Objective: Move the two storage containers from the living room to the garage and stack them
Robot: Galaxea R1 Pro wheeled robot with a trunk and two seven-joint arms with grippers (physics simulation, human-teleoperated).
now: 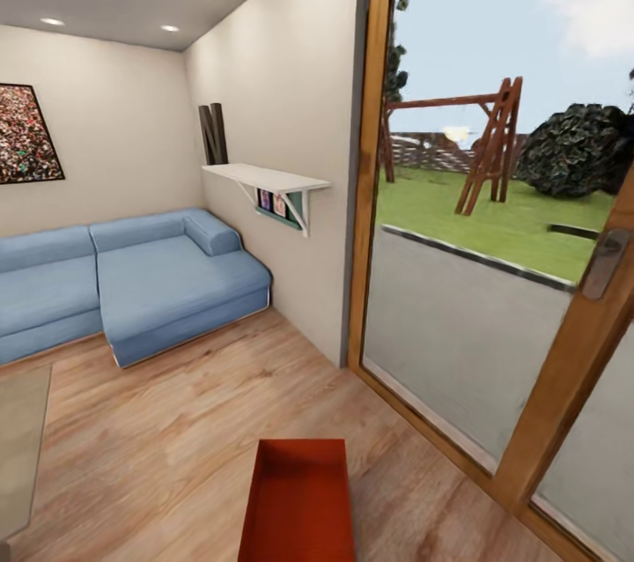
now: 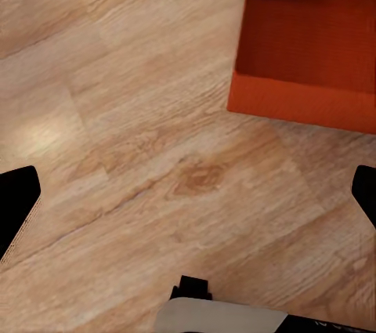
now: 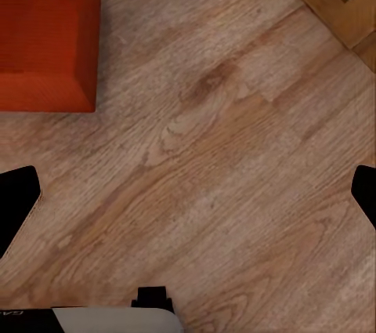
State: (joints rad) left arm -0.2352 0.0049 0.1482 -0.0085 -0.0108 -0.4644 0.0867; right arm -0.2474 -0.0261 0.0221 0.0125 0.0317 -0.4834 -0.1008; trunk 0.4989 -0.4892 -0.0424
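A red-orange rectangular open bin (image 1: pixel 299 500) rests on the light wood-plank floor (image 1: pixel 176 447) near the wood-framed glass door (image 1: pixel 493 280), with the blue fabric sofa (image 1: pixel 123 280) well apart. Both the left gripper (image 2: pixel 188 200) and the right gripper (image 3: pixel 188 200) hang wide open over bare planks, holding nothing, with the bin just beside each.

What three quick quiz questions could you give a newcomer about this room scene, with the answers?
1. True or false: the storage container sits on grey concrete.
2. What stands against the far wall? A) blue sofa B) brick fireplace C) dark cabinet
3. Fill in: the left gripper and right gripper are both ____, with wood floor between their fingers.

Key: 1 false, it rests on wood planks. 2 A. 3 open.
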